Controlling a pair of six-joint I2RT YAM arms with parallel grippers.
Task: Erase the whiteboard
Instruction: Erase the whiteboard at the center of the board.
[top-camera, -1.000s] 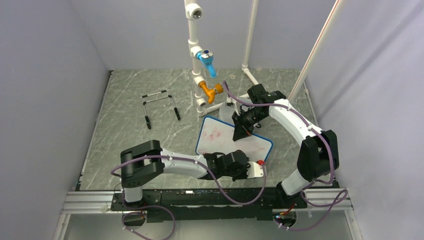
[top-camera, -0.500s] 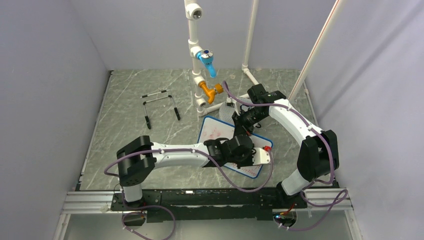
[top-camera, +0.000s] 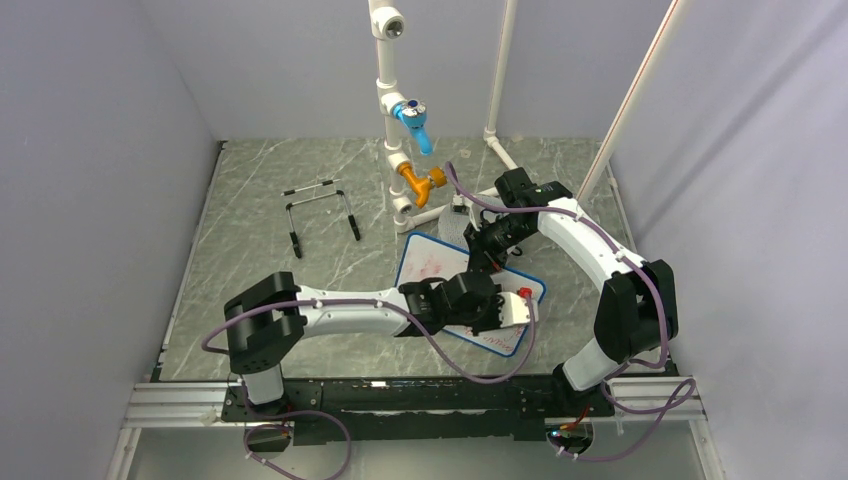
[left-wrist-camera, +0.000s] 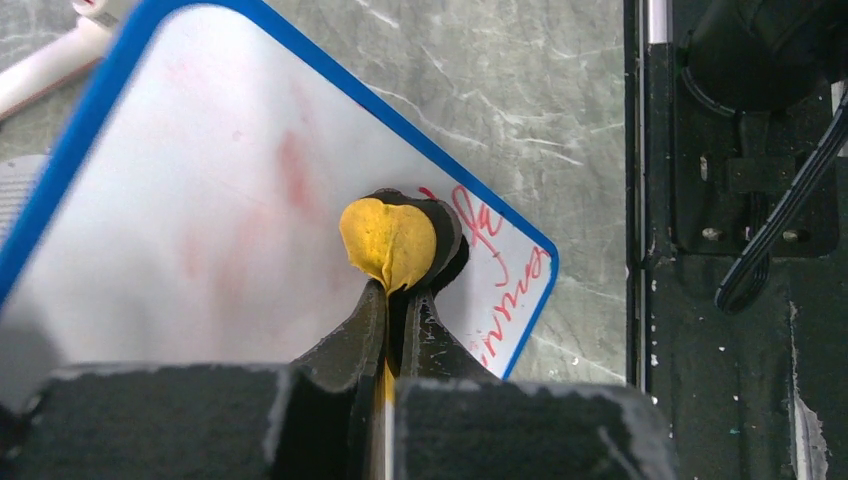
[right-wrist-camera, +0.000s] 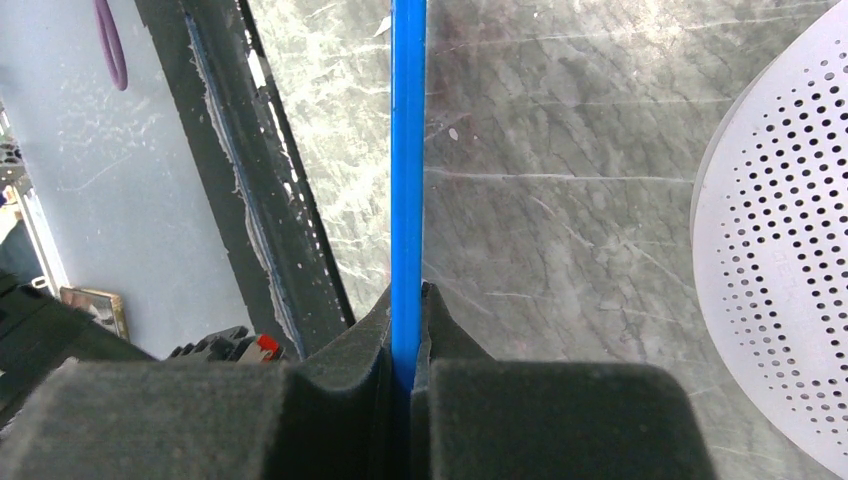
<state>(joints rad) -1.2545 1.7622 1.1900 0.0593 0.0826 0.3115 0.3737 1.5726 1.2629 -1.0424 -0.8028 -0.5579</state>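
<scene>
In the top view we see the whiteboard in the middle of the picture, a little to the right, on the grey marble table. It has a thin blue frame.

Our right gripper comes in from the upper right. Its jaws are squeezed tight on the blue edge of the board. In the right wrist view the board looks like one thin blue line going up from the gripper. A round grey disc full of little holes lies at the right side of that picture.

Our left gripper reaches across the lower part of the top view to the near right corner of the board. Its jaws are pressed together on a small yellow cloth. In the left wrist view the cloth sits on the white face of the board. Red writing shows just to the right of the cloth, by the corner. Faint pink smears show to its left.

At the top of the top view stand white pipes with a blue tap and an orange tap. A small wire stand is at the left.
</scene>
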